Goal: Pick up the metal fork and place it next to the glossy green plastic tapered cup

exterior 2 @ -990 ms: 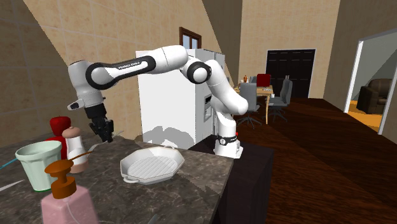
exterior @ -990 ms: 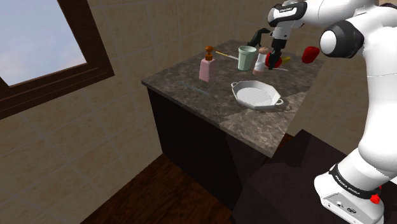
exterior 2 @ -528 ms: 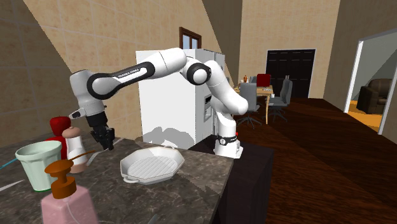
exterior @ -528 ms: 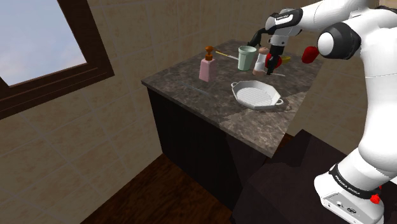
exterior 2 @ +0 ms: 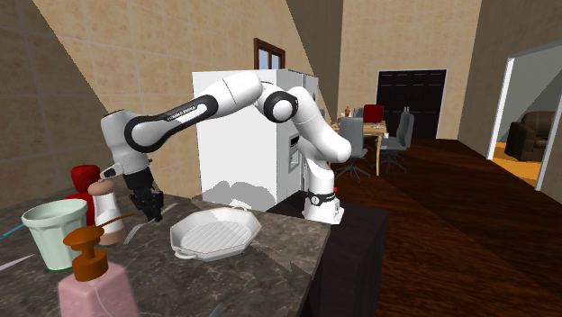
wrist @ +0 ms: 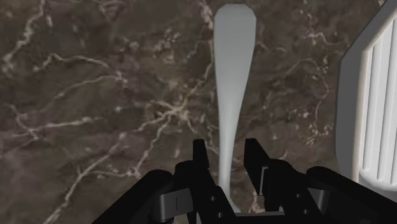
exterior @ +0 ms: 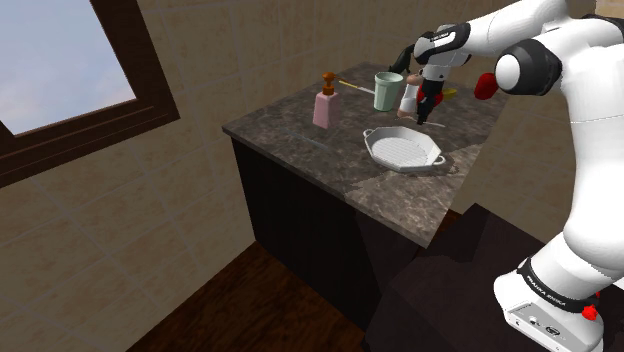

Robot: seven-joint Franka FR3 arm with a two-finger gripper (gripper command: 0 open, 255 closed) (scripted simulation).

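Tool (wrist: pixel 226 151) spread astride fork (wrist: pixel 233 63) | long axis straight ahead | rounded end farthest

End effector (wrist: pixel 227 146) astride fork (wrist: pixel 234 63); marbled counter (wrist: pixel 95 95) beneath; ribbed dish (wrist: pixel 375 95) beside

Fork (wrist: pixel 232 76) is lying flat on the dark marbled counter (wrist: pixel 95 95), pale grey, handle widening toward its rounded end. Pale green tapered cup (exterior: pixel 388 91) is standing upright nearby.

fork (wrist: pixel 231 89): one end hid behind jaws | white dish (wrist: pixel 372 102): cut off @ edge
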